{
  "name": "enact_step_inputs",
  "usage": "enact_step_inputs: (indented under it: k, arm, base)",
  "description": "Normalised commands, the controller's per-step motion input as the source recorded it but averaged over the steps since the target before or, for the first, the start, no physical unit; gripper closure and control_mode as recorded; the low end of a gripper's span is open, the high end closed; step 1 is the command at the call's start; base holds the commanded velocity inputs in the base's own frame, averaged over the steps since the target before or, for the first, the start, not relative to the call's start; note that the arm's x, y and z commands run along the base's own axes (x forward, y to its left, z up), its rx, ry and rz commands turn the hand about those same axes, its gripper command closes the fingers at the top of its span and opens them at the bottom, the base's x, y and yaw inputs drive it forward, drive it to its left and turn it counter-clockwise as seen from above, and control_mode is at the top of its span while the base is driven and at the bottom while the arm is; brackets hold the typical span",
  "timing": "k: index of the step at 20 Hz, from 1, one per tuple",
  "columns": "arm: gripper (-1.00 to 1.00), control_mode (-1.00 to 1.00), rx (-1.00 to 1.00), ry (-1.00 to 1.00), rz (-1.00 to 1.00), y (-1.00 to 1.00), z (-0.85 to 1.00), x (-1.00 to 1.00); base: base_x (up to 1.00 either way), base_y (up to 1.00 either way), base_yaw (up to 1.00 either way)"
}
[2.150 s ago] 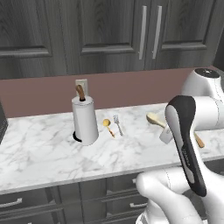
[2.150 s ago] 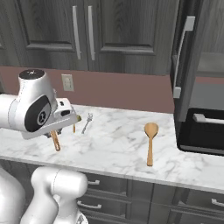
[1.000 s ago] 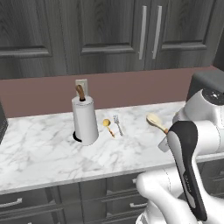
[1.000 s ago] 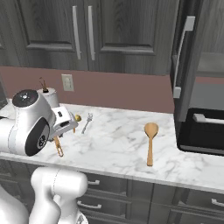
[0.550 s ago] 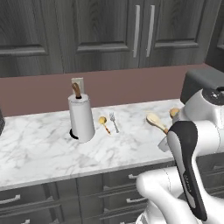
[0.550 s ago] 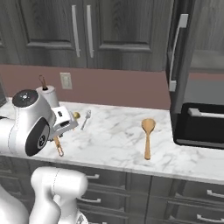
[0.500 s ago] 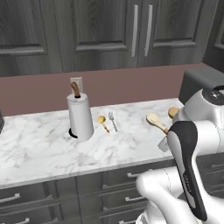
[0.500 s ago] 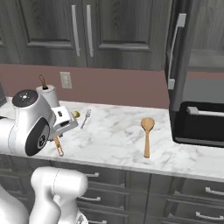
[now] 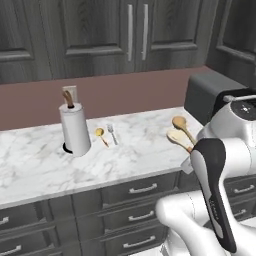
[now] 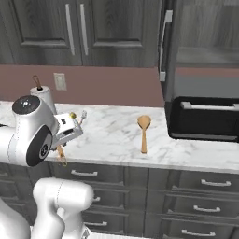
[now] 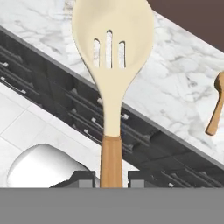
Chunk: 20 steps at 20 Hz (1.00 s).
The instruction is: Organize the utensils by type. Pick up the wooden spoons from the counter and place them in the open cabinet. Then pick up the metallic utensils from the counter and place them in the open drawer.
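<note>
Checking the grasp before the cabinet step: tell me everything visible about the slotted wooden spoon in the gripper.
The slotted wooden spoon has a pale cream oval bowl with three short slots, a cream neck, and an orange-brown handle that looks like matte wood. The gripper is shut on the handle, its dark fingertips on either side, so the bowl points straight away from the hand. It is lifted clear of the counter, out over the front edge and the drawer fronts below. From the left base view its bowl shows beside the arm. Nothing else touches it.
</note>
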Motion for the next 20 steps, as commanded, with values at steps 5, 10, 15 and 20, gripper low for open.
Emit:
enact_step_inputs:
  k: [5, 10, 15, 20]
  arm:
    - [1.0, 1.0, 0.0, 0.0, 0.0, 0.0, 0.0, 0.0]
    - [1.0, 1.0, 0.0, 0.0, 0.0, 0.0, 0.0, 0.0]
    - [1.0, 1.0, 0.0, 0.0, 0.0, 0.0, 0.0, 0.0]
    - [1.0, 1.0, 0.0, 0.0, 0.0, 0.0, 0.0, 0.0]
  base:
    - [-0.3, -0.6, -0.27]
    - [-0.12, -0.68, -0.22]
    - [0.0, -0.84, -0.17]
    - [0.0, -0.86, -0.14]
